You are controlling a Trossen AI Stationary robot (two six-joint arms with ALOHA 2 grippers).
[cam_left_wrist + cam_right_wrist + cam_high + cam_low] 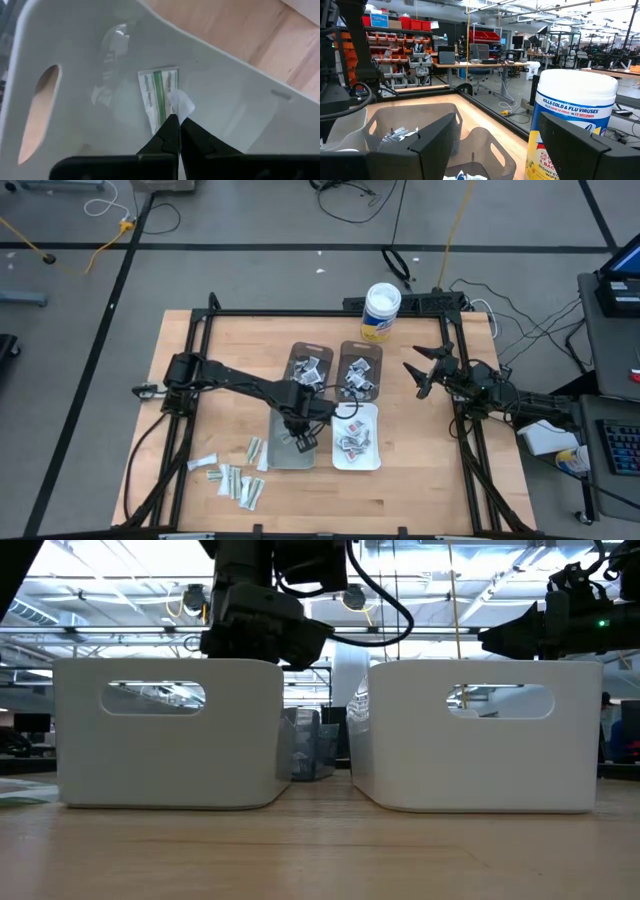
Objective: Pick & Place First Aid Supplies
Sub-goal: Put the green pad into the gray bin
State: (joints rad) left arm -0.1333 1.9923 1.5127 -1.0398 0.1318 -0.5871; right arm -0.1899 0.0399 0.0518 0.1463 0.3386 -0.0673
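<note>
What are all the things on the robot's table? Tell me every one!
Bins: four, in a block mid-table. Two brown-grey bins at the back, holding silvery packets. One grey bin front left, one white bin front right.
Packets in the white bin: a small heap, white with red marks.
Packet with green stripe: one, white and green, lying in the grey bin.
Loose packets: about ten, pale, scattered on the wood left of the grey bin.
Tub: one, white with yellow label, at the table's back edge.
Table: one, light wood with a black frame.
Left gripper: shut, pinching a small white packet over the grey bin.
Right gripper: open, empty, waiting beside the tub.
</note>
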